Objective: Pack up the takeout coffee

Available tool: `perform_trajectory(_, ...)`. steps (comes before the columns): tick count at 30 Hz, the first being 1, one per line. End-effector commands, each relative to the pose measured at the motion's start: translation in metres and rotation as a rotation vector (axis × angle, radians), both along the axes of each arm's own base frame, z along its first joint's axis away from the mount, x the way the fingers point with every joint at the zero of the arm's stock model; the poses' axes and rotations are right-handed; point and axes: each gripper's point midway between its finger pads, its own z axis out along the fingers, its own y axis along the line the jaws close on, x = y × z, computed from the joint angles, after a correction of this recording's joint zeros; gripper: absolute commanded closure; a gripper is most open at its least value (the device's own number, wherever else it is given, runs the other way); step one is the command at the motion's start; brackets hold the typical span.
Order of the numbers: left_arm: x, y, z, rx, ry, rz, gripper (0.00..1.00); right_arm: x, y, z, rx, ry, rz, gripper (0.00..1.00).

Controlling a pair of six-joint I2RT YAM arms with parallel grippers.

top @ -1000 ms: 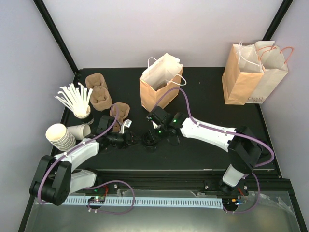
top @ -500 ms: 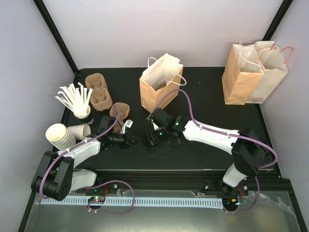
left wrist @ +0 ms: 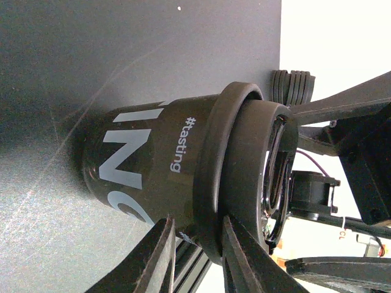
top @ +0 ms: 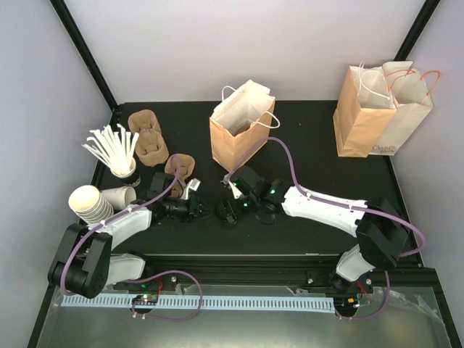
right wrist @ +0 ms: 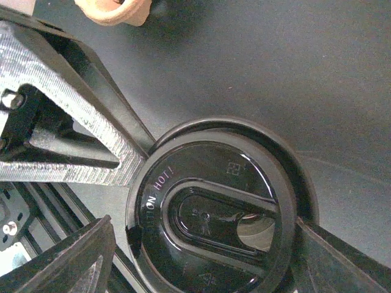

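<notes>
**Black table (top: 312, 156): takeout coffee (top: 226, 212) upright at front centre, not in a bag**

Pale walls on three sides, black posts in the far corners. Coffee stands on the bare tabletop, just in front of the open brown bag (top: 243, 134) but apart from it, lid on. Lid is glossy black w/ "HOT!" moulded into it; the band on the cup reads "#tasting".

right gripper (right wrist: 203, 224): over the cup from above, jaws spread wide, one each side of the lid. Clear gap on one side, the other finger v. close to the rim. Released, not clamping.

left gripper (left wrist: 197, 226): comes in low from the left at lid height. Fingers only narrowly parted, and in the right wrist view its tip sits against the lid rim. Can't tell whether it pinches the rim or just touches it.

Elsewhere: two more bags (top: 377, 109) at the far right corner, well apart from the cup. Far left has pulp carriers (top: 145, 134), a cup of white sticks (top: 112, 148) and a stack of lidless cups (top: 90, 203) w/ one more on its side beside it.
</notes>
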Motion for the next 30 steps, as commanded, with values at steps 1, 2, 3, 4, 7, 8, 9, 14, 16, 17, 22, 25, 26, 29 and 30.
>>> perform_trajectory(1,0.005,0.003,-0.015,0.077,0.008,0.016,0.76,-0.052,0.004,-0.035,0.007,0.122,0.177,0.21)
perform_trajectory(2,0.005,0.002,-0.015,0.076,0.007,0.015,0.77,-0.052,0.004,-0.038,0.013,0.109,0.181,0.21)
perform_trajectory(3,0.005,0.002,-0.014,0.075,0.004,0.014,0.77,-0.051,0.003,-0.04,0.018,0.097,0.184,0.21)
perform_trajectory(4,0.006,0.002,-0.014,0.075,0.002,0.013,0.77,-0.05,0.003,-0.042,0.02,0.083,0.187,0.21)
perform_trajectory(7,0.006,0.002,-0.012,0.076,-0.001,0.01,0.77,-0.048,0.001,-0.047,0.024,0.044,0.201,0.21)
perform_trajectory(8,0.007,0.002,-0.012,0.077,-0.002,0.009,0.77,-0.048,0.001,-0.049,0.023,0.033,0.207,0.21)
perform_trajectory(9,0.007,0.002,-0.011,0.079,-0.004,0.008,0.77,-0.047,0.0,-0.051,0.019,0.022,0.211,0.22)
perform_trajectory(14,0.007,0.002,-0.018,0.09,0.023,0.004,0.77,-0.046,-0.009,-0.063,-0.026,-0.04,0.229,0.26)
perform_trajectory(16,0.008,0.001,-0.018,0.091,0.022,0.002,0.77,-0.046,-0.013,-0.07,-0.042,-0.054,0.232,0.26)
perform_trajectory(17,0.008,0.001,-0.018,0.092,0.022,0.002,0.77,-0.046,-0.015,-0.073,-0.049,-0.06,0.23,0.26)
perform_trajectory(22,0.01,0.001,-0.017,0.101,0.021,-0.003,0.77,-0.05,-0.018,-0.077,-0.035,-0.076,0.255,0.23)
perform_trajectory(25,0.011,0.001,-0.017,0.104,0.02,-0.003,0.77,-0.055,-0.017,-0.076,-0.017,-0.074,0.279,0.18)
perform_trajectory(26,0.012,0.001,-0.017,0.105,0.018,-0.003,0.77,-0.056,-0.018,-0.075,-0.013,-0.077,0.282,0.17)
perform_trajectory(29,0.014,0.001,-0.016,0.109,0.017,-0.001,0.77,-0.058,-0.018,-0.072,-0.002,-0.079,0.292,0.15)
perform_trajectory(30,0.014,0.001,-0.016,0.111,0.016,-0.001,0.77,-0.058,-0.019,-0.072,-0.003,-0.081,0.291,0.15)
